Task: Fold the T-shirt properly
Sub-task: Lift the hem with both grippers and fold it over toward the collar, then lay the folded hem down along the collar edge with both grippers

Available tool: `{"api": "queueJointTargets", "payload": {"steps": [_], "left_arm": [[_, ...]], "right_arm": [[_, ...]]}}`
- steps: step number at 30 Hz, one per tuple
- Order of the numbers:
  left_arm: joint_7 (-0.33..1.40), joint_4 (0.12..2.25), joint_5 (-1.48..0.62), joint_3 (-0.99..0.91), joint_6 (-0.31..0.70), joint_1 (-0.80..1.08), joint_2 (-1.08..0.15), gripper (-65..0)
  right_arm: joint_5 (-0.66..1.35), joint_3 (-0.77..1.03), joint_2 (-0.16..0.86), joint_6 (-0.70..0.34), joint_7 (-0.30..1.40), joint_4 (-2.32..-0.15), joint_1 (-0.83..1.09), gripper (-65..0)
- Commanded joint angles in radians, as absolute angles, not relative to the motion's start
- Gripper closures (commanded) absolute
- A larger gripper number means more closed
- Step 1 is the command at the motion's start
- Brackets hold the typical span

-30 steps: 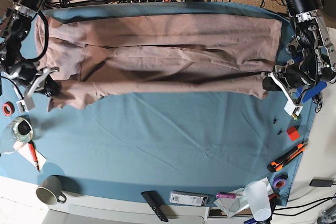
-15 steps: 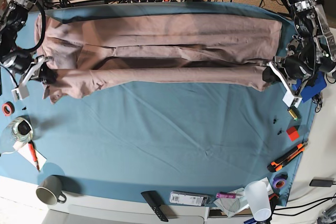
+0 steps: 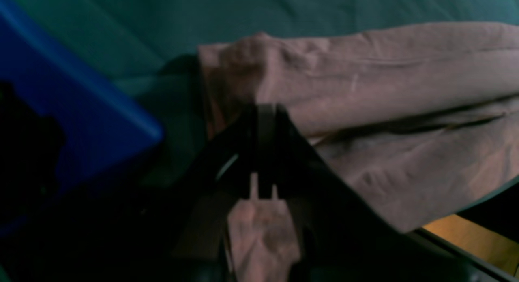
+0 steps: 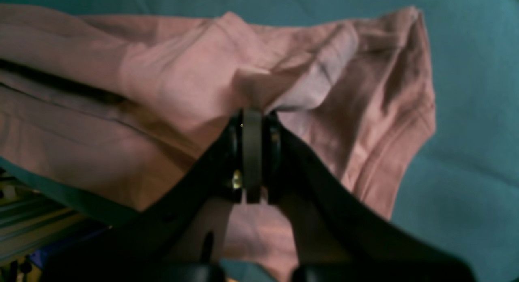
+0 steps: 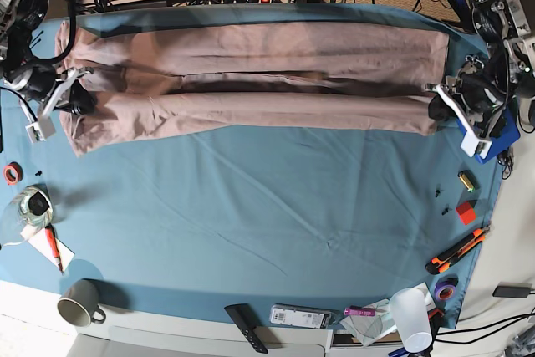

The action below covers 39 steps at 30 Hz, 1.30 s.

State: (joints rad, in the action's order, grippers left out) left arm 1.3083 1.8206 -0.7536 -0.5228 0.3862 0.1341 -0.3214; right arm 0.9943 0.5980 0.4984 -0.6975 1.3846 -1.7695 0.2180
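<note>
The T-shirt (image 5: 259, 81) lies stretched in a long band across the far part of the desk (image 5: 276, 223), on the teal cloth, its near layer doubled over the far one so that a dark crease runs along the middle. The left hand (image 5: 436, 109) sits at the end of the band on the base view's right, and the left wrist view shows its two dark fingers pressed together on a pinch of the mauve fabric (image 3: 365, 99) at the corner (a little tuft of cloth bulges just beyond the tips). A blue block (image 3: 73, 95) lies just beside that hand, at the desk's edge.

The right hand (image 5: 77, 102) is at the opposite end, on the base view's left. In the right wrist view its fingers are likewise closed on a raised fold of the shirt (image 4: 170, 83), with the sleeve spreading out past the tips toward the bare cloth.

Nearer the front of the desk, well apart from the shirt, stand a grey mug (image 5: 79, 302), a clear plastic cup (image 5: 411, 318) and an orange cutter (image 5: 457, 250). A red pen (image 5: 53, 246) lies on paper near the left edge.
</note>
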Motion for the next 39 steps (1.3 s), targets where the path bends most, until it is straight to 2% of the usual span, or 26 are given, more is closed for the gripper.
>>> {"api": "queueJointTargets", "payload": {"steps": [1,7,19,30,39], "left_arm": [[1.293,1.84,-0.775,-0.535,0.387,0.134,-0.335,0.0],[1.309,1.85,-0.816,-0.539,0.406,0.173,-0.335,0.0],[1.309,1.882,-0.813,-0.54,0.406,0.222,-0.335,0.0],[1.308,1.882,-0.808,-0.54,0.406,0.239,-0.335,0.0],[1.298,1.882,-0.799,-0.54,0.406,0.26,-0.335,0.0]], "right_arm": [[1.007,0.626,0.523,-0.698,1.367,-1.787,0.217,0.0],[1.08,0.703,0.524,-0.698,1.396,-1.787,0.232,0.0],[1.111,0.707,0.522,-0.698,1.396,-1.787,0.378,0.0],[1.148,0.707,0.434,-0.698,1.396,-1.788,0.411,0.0],[1.132,0.707,0.424,-0.698,1.396,-1.788,0.416,0.0]]}}
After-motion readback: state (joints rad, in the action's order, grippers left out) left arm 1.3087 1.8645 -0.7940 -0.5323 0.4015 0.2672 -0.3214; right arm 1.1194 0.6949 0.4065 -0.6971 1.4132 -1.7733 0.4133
